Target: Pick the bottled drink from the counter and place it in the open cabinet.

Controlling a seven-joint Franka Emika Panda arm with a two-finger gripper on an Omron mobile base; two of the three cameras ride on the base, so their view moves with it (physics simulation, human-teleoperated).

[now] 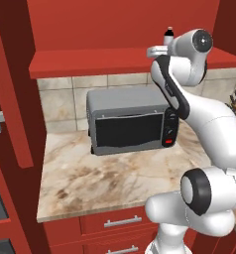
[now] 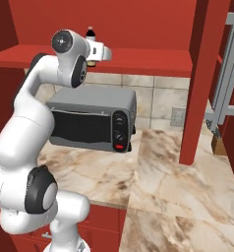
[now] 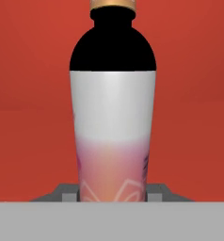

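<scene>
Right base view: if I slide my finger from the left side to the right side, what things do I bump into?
The robot's white arm → the bottled drink up at the gripper → the grey toaster oven → the wall outlet → the red cabinet side panel → the silver-handled cabinet door.

Bottled drink (image 3: 113, 117) upright — black neck, pinkish base — in gripper at front edge of open cabinet (image 1: 90, 62)
</scene>
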